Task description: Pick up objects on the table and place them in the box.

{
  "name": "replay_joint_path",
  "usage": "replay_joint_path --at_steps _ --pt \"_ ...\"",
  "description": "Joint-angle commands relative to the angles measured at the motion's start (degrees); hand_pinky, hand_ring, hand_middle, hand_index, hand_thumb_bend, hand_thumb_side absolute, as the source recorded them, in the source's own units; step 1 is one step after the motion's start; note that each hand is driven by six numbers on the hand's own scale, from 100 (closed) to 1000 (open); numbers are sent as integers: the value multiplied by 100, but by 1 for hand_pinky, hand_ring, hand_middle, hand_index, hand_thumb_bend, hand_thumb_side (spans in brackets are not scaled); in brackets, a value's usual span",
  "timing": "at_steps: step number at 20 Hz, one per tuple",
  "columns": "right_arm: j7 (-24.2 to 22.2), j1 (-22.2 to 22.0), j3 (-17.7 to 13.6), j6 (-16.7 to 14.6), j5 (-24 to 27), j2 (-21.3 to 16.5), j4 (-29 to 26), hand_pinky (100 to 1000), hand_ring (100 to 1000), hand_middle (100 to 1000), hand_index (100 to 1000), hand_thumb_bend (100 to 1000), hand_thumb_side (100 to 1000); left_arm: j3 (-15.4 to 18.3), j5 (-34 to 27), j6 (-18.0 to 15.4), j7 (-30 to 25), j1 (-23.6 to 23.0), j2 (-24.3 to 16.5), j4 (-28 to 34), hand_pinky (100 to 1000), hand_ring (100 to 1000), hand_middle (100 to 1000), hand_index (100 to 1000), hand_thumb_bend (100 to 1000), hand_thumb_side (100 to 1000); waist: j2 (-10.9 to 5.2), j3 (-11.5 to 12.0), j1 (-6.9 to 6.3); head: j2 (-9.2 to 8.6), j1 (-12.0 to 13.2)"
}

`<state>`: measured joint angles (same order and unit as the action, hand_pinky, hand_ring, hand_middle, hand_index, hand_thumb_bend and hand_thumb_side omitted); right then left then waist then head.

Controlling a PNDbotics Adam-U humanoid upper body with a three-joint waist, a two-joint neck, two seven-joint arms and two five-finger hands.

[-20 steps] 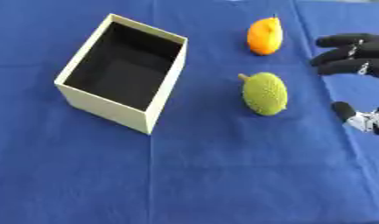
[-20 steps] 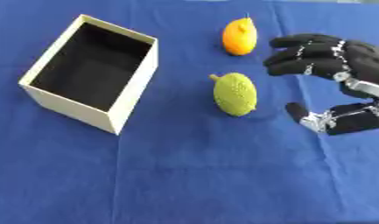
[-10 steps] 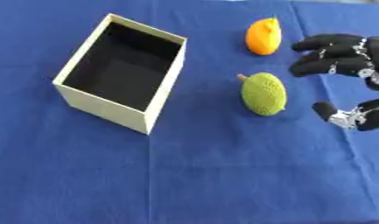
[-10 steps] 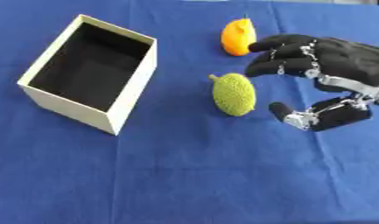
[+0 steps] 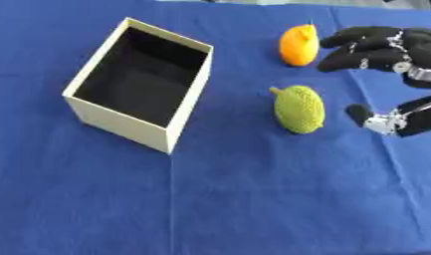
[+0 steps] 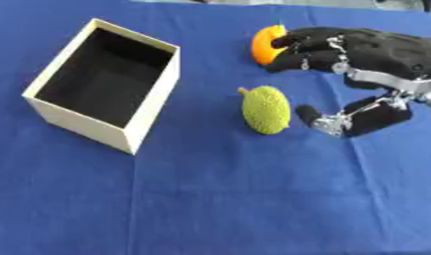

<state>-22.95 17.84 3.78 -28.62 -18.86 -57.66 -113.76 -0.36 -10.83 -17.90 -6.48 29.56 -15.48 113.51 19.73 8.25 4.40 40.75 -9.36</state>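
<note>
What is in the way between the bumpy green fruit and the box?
Nothing visible. Only bare blue tablecloth lies between the bumpy green fruit and the cream cardboard box. The right hand is beside the fruit, open, not touching it.

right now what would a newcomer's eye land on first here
Probably the black right hand, reaching in from the right with fingers spread open beside the bumpy green fruit, its fingertips close to the orange fruit farther back. Next, the open cream box with its dark inside, standing left of both fruits on the blue cloth.
</note>
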Motion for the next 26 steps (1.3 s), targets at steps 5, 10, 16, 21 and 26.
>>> replay_joint_path --at_steps 5,10,16,21,26 --pt "-343 318 201 530 7 -141 213 1000 1000 854 985 100 201 -21 -14 3 -49 107 1 108 797 785 705 825 100 592 -145 52 8 5 -56" --pt "-532 526 319 785 17 -64 490 1000 1000 856 992 100 211 -47 -19 8 -67 124 32 108 797 785 703 824 100 592 -157 90 23 21 -79" --pt "-677 617 399 976 -90 11 726 1000 1000 860 997 100 279 -61 -33 15 -91 142 63 108 797 784 702 824 100 593 -165 122 41 22 -81" --pt "-831 622 434 1088 -26 65 738 1000 1000 849 992 100 296 -75 -33 32 -116 139 64 108 797 784 701 824 100 592 -172 125 45 37 -82" --pt "-993 693 477 1185 31 121 740 1000 1000 851 991 100 314 -83 -42 40 -129 135 68 108 798 784 701 824 100 593 -187 125 51 49 -94"
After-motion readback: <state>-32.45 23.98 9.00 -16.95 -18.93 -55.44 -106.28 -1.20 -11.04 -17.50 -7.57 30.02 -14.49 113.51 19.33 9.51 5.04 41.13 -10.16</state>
